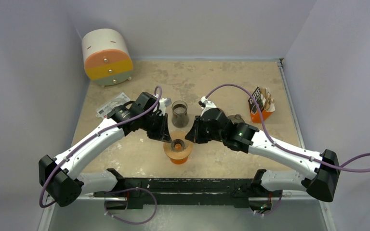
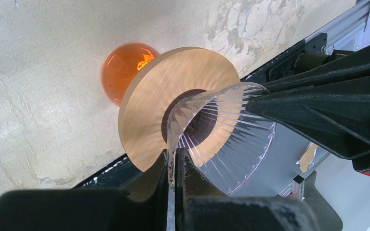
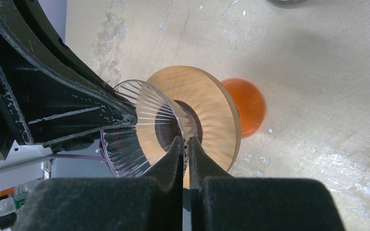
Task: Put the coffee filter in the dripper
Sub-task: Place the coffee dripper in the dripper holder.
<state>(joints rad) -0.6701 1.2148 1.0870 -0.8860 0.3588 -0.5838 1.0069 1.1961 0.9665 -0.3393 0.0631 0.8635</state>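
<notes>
**Top view.** The dripper point(image 1: 183, 151), a clear ribbed glass cone set in a round wooden collar over an orange glass base, is near the front centre of the mottled beige table point(image 1: 212, 77), between the two arms. The left gripper point(image 2: 174, 159) reaches it from the left and the right gripper point(image 3: 185, 144) from the right.

**Left wrist view.** The left jaws are pressed together on the cone's thin rim, pinching the glass wall between them.

**Right wrist view.** The right jaws likewise pinch the opposite side of the rim, so each gripper holds one edge of the cone.

**Task item.** The brown paper coffee filters point(image 1: 268, 101) stand upright in an orange and black carton point(image 1: 255, 115) at the right of the table, well apart from the dripper.

**Other items.**
- A small glass beaker with dark contents point(image 1: 179, 113) stands just behind the dripper.
- A cream drum with orange, yellow and green drawers point(image 1: 107, 57) sits at the far left corner.
- A white printed packet point(image 1: 113, 104) lies in front of the drum
</notes>
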